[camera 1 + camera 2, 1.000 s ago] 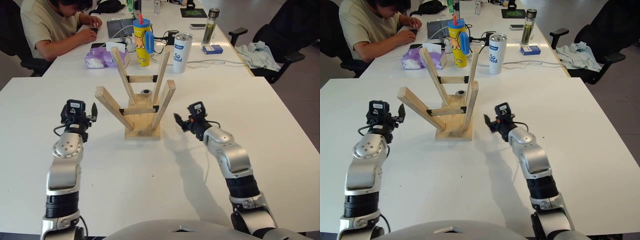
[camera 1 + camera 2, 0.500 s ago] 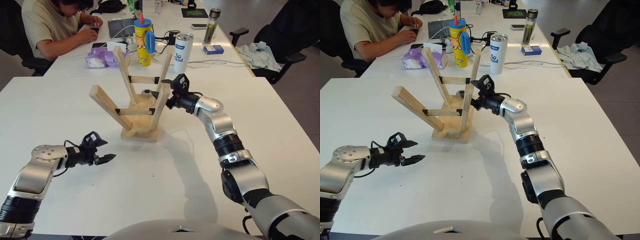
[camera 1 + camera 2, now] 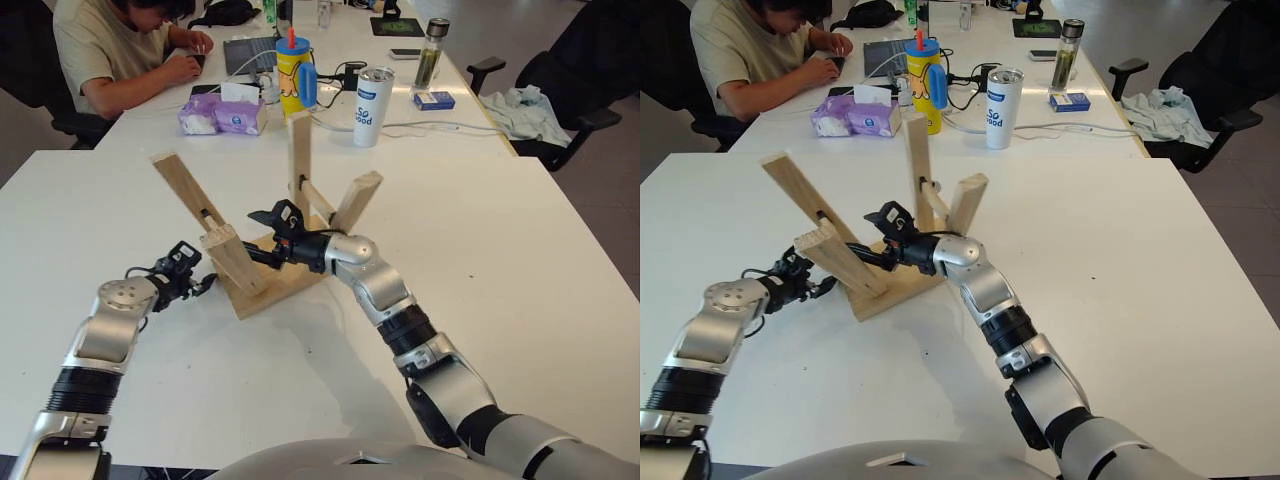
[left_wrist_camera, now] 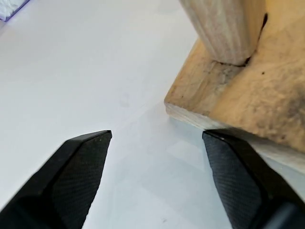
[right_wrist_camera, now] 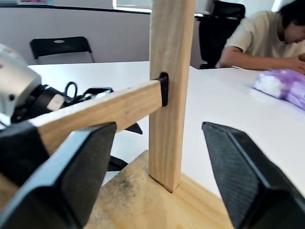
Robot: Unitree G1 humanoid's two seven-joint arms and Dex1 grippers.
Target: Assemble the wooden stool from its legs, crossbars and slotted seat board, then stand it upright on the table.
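The wooden stool rests upside down on its seat board (image 3: 278,290), with its legs (image 3: 299,150) pointing up and a crossbar (image 5: 105,107) joined to one leg (image 5: 169,95). My right gripper (image 3: 262,236) is in among the legs from the right, open, with that leg standing beyond its fingertips (image 5: 90,157) and no contact showing. My left gripper (image 3: 203,279) sits low on the table at the board's left corner (image 4: 190,102). It is open, and one of its fingertips (image 4: 224,148) is right by the board's edge.
The back table holds a white tumbler (image 3: 368,92), a yellow bottle (image 3: 293,75) and a tissue pack (image 3: 222,115), with a person seated there. Bare white tabletop (image 3: 500,260) stretches to the right and front of the stool.
The stool has turned and slid to the left. My right gripper has gone from the outer leg in among the legs. My left gripper has moved down to the seat board's corner.
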